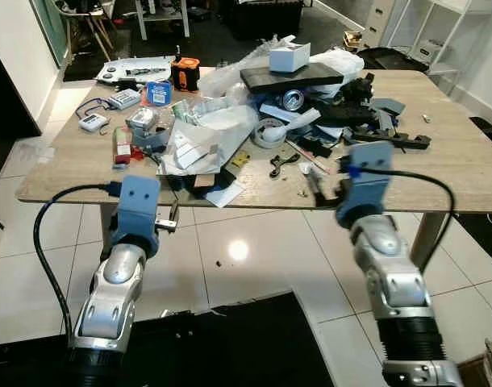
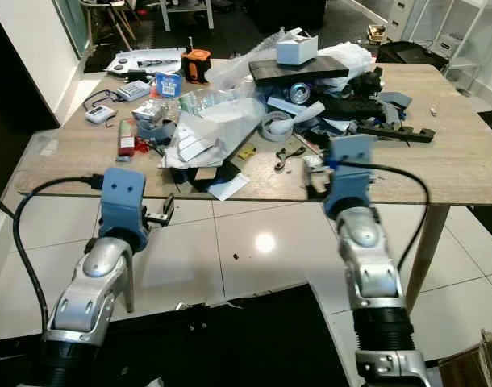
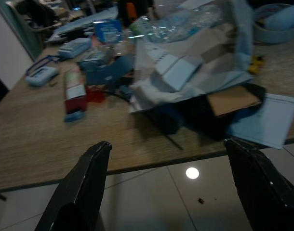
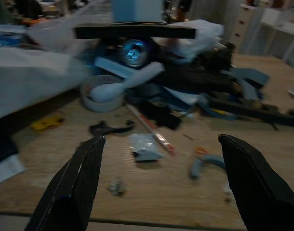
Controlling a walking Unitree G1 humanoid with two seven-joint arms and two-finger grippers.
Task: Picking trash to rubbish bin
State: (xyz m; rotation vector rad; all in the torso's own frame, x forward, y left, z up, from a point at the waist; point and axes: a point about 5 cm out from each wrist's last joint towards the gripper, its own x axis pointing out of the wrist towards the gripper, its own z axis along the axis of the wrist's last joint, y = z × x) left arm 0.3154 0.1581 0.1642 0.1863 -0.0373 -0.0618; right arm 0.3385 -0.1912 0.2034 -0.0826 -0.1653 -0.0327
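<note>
A wooden table (image 1: 60, 173) carries a heap of clutter: a clear plastic bag of papers (image 1: 210, 133), a roll of white tape (image 1: 268, 131), a drinks can (image 1: 293, 99), a red packet (image 1: 122, 145) and a white box (image 1: 289, 56) on a black slab (image 1: 290, 76). My left gripper (image 3: 166, 143) is open, held just short of the table's near edge and facing the plastic bag (image 3: 185, 72). My right gripper (image 4: 161, 138) is open over the near edge. A small crumpled wrapper (image 4: 144, 147) lies on the wood just ahead of it.
Black tools and a power strip (image 1: 395, 137) lie on the table's right half, and small devices (image 1: 121, 99) at its far left. A black mat (image 1: 230, 339) covers the tiled floor near me. White shelving (image 1: 448, 32) stands at the back right.
</note>
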